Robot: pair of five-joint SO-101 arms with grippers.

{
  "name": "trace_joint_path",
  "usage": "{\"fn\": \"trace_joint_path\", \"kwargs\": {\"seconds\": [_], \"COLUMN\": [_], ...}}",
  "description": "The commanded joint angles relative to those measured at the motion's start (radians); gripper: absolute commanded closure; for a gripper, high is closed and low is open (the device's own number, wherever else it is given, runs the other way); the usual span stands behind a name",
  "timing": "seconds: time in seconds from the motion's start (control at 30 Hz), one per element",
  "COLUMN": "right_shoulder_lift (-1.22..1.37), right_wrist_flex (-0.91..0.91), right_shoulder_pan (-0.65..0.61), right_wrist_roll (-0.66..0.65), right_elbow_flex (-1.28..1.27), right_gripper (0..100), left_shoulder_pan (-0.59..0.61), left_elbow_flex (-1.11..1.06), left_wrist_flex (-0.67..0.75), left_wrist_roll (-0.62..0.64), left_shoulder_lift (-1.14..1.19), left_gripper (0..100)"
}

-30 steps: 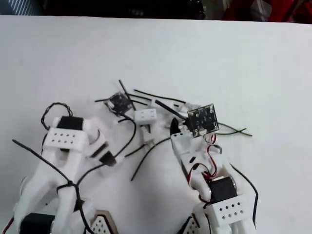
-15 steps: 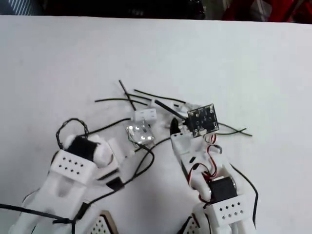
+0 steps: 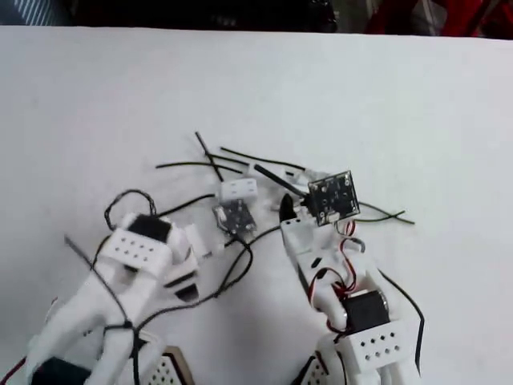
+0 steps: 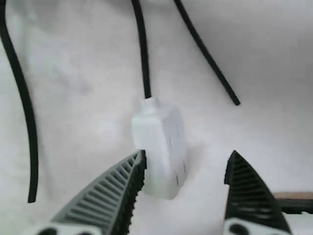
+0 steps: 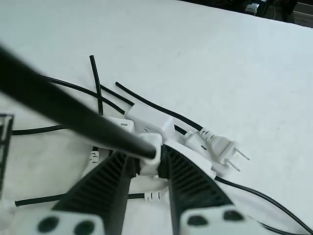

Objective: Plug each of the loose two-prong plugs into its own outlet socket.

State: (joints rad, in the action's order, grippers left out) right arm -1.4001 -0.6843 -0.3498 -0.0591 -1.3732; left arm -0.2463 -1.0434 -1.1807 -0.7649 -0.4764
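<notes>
Left gripper (image 4: 187,156) drawn back over socket (image 4: 161,142), right gripper (image 5: 146,164) clamps plug (image 5: 150,143)

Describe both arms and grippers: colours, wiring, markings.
Both arms are white printed plastic with hole-dotted plates. Left arm: black cables, zip-tied; left gripper has one grey and one black ribbed finger. Right arm: red and white wires, bare camera board; right gripper: black, ribbed.

— What does it all sit on?
— 1 white table (image 3: 385,104), matte and evenly lit, the shadows on it soft.
— And beyond its far edge?
— A dark strip of room (image 3: 200,12). Toward 1 end there is something pale with blue stripes (image 3: 32,11); toward the other, red shapes (image 3: 457,14), too cropped to identify. The right wrist view catches the same darkness past the tabletop.
</notes>
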Motion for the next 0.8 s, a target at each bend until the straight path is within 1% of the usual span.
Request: {"fn": "trace_joint_path", "kwargs": {"seconds": [0.0,0.13,0.33,0.47,0.67,0.77], "right_shoulder_lift": [-0.004,-0.004,-0.004,-0.004,-0.004,-0.004], "right_wrist_flex": [0.016,0.016,0.016,0.016,0.016,0.016], "right_shoulder_pan": [0.007,0.008,0.01,0.01,0.01,0.01], "right_wrist_roll": [0.002,0.002,0.002,0.002,0.002,0.002], "right_elbow_flex": [0.009,0.009,0.009,0.009,0.009,0.009], "right_gripper": [98.1,98.1,98.1,98.1,98.1,98.1], "left_shoulder_pan": [0.061,0.068,0.064,0.067,0.059,0.059], "left_elbow_flex": [0.063,0.066,0.06,0.06,0.069,0.069], "left_wrist_flex": [0.037,0.048,0.083,0.11,0.227,0.284], "left_wrist_roll": [-0.015,-0.014,-0.011,0.068,0.164,0.19], "left_shoulder_lift": [0.145,0.154,0.16,0.16,0.156,0.156], "left_gripper": [74,74,81,84,91,94]}}
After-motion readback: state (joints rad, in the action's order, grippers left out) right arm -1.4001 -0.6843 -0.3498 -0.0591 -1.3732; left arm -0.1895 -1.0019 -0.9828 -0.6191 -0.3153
